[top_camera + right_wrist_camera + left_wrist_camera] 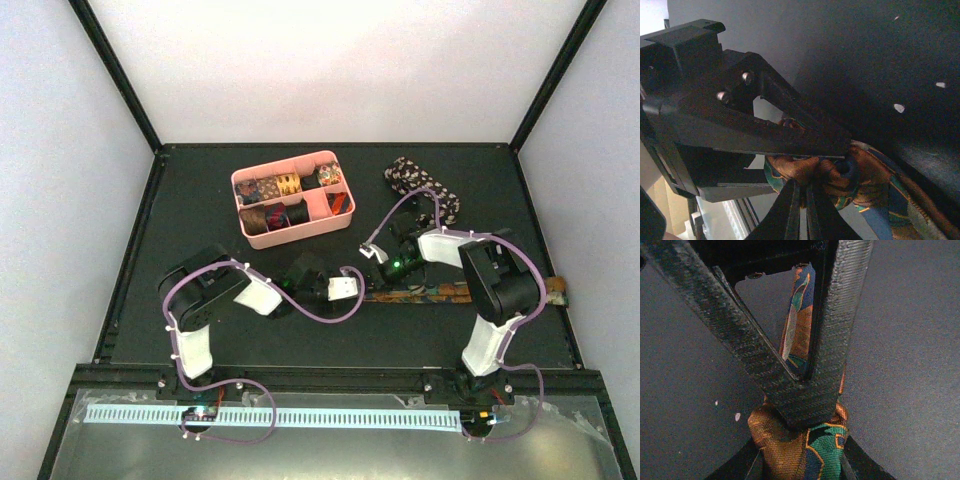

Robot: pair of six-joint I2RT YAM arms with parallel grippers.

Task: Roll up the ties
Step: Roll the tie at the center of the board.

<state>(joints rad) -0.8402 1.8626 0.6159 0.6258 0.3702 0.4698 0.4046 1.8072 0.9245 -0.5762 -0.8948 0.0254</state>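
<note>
A patterned tie (440,292) in orange, brown, green and blue lies flat across the table's right half, its left end bunched into a small roll. My left gripper (358,290) is shut on that roll; in the left wrist view (800,460) the fabric (797,335) fills the space between the jaws. My right gripper (376,272) meets it from behind and is shut on the same rolled end (870,175), its fingers pinched close together in the right wrist view (807,190). A black, white-speckled tie (420,185) lies loose at the back right.
A pink divided tray (325,157) with several rolled ties stands at the back centre-left. The tie's wide end (555,292) reaches the table's right edge. Purple cables loop over both arms.
</note>
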